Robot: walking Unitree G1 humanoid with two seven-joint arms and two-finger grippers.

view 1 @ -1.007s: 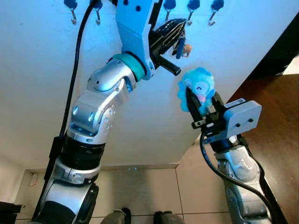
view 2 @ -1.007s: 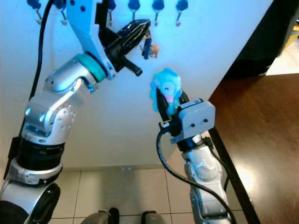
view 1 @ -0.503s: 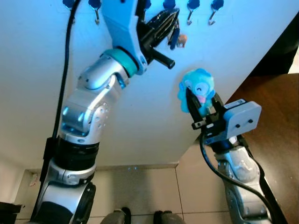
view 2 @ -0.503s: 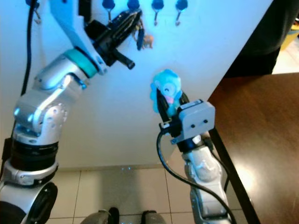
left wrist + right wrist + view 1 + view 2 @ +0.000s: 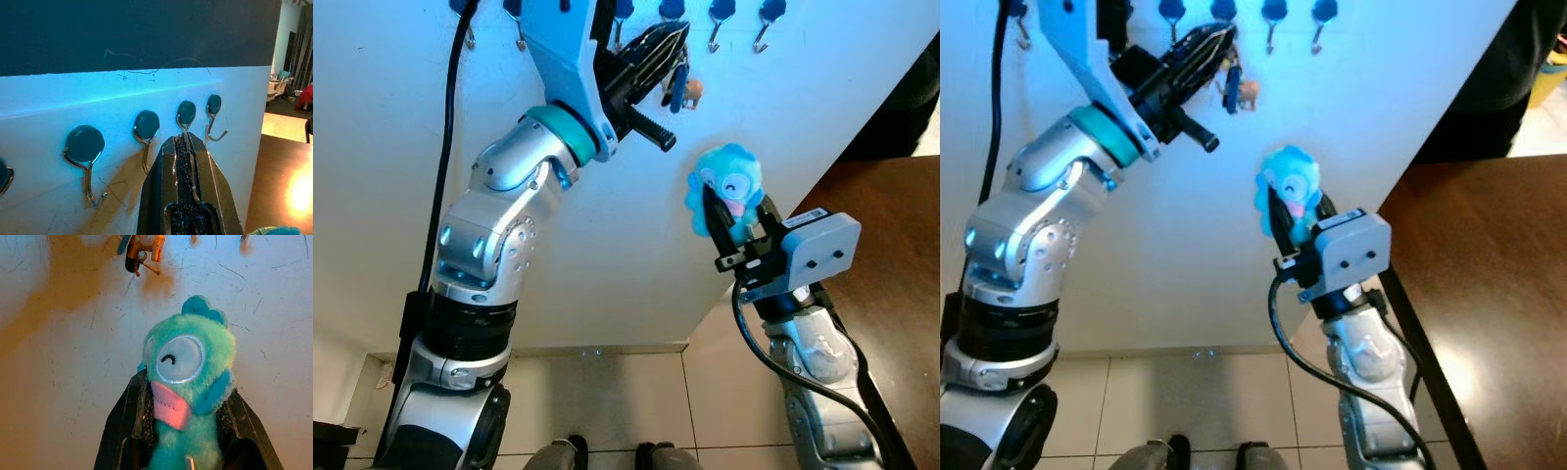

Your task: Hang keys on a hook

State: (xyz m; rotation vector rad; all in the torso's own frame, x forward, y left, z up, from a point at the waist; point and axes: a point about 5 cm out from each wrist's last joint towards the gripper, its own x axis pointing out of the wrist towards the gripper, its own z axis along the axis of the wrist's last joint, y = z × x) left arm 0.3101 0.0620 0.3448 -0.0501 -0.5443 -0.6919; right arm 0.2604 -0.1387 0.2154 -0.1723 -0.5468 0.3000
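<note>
A row of small metal hooks with blue round caps runs along the top of the white wall. My left gripper is raised just under them and is shut on the keys, a blue key with a small orange charm that dangles below its fingertips. In the left wrist view the shut fingers point at the hook second from the right, close beneath it. Lower and to the right, my right gripper is shut on a blue plush toy with a pink beak, held near the wall.
A dark wooden table stands on the right, its edge close behind my right arm. The white wall drops to a tiled floor. Other hooks sit further left, partly behind my left arm.
My left arm has lifted the keys up and a little to the left, closer to the hooks. The right arm and plush toy have not moved.
</note>
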